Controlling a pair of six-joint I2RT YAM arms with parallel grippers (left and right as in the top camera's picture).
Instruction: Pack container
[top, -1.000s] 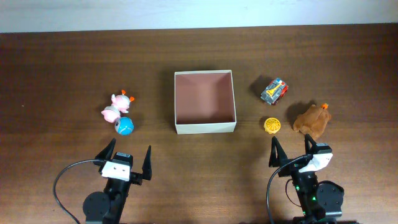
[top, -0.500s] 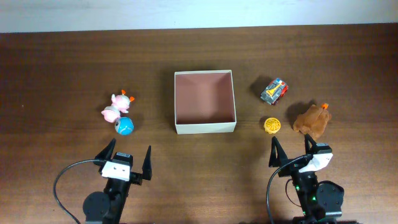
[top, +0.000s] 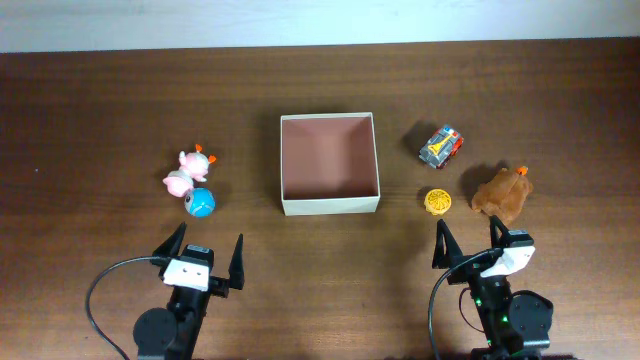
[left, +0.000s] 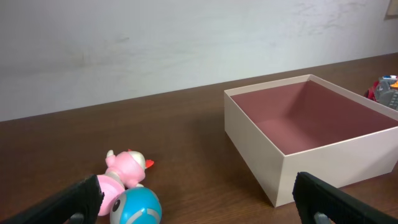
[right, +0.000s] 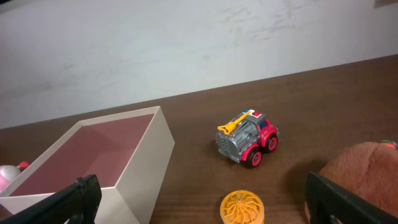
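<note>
The container (top: 330, 206) is a square shallow cardboard box with cream walls and a pinkish-brown inside, empty, at the table's middle. It also shows in the left wrist view (left: 261, 155) and the right wrist view (right: 152, 155). Left of it lie a pink toy (top: 186, 170) and a blue ball toy (top: 201, 202). Right of it lie a red-grey toy truck (top: 441, 145), a yellow wheel (top: 438, 201) and a brown plush (top: 502, 192). My left gripper (top: 203, 257) is open and empty near the front edge. My right gripper (top: 468, 243) is open and empty just in front of the yellow wheel.
A pale wall runs along the table's far edge. Black cables loop beside both arm bases at the front.
</note>
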